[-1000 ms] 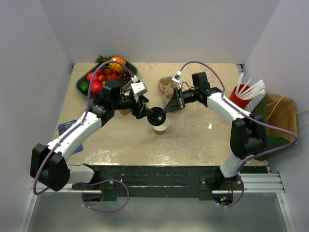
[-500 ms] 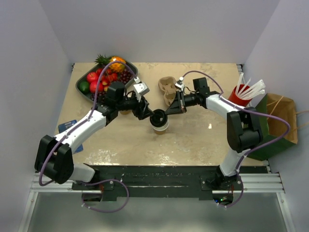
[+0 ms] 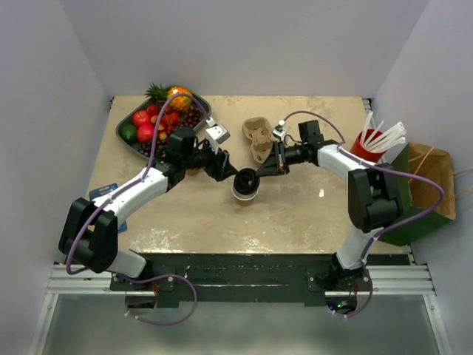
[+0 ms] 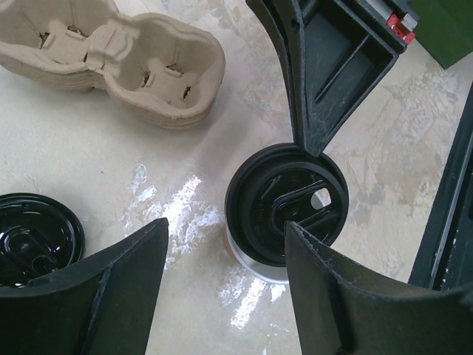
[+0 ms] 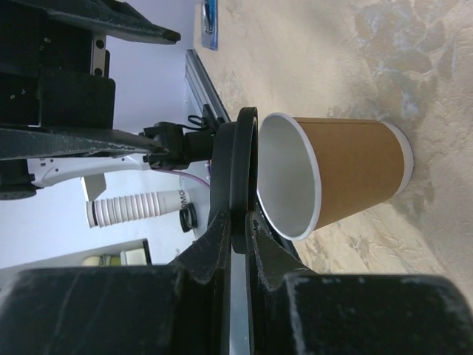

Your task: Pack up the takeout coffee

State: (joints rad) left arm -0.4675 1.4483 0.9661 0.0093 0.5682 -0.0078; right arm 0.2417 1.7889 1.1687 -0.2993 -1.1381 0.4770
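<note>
A kraft-tan paper cup (image 3: 244,195) stands open in the middle of the table, its white inside showing in the right wrist view (image 5: 355,174). My right gripper (image 3: 260,171) (image 5: 238,233) is shut on the edge of a round black lid (image 3: 246,181) (image 5: 240,185) (image 4: 287,203). The lid sits tilted over the cup's mouth, not seated on the rim. My left gripper (image 3: 226,168) (image 4: 225,244) hangs open just left of the cup, one finger (image 4: 340,296) overlapping the lid's near edge. A second black lid (image 4: 33,240) shows at lower left in the left wrist view.
A pulp two-cup carrier (image 3: 256,137) (image 4: 126,59) lies behind the cup. A tray of fruit (image 3: 127,122) is at the back left. A red cup of white straws (image 3: 367,144) and a brown paper bag (image 3: 429,177) stand at the right. A blue card (image 3: 103,194) lies at the left edge.
Both arms have drawn their elbows in and back. The right gripper still holds the lid over the cup, shifted slightly right. The left gripper has stayed open beside it.
</note>
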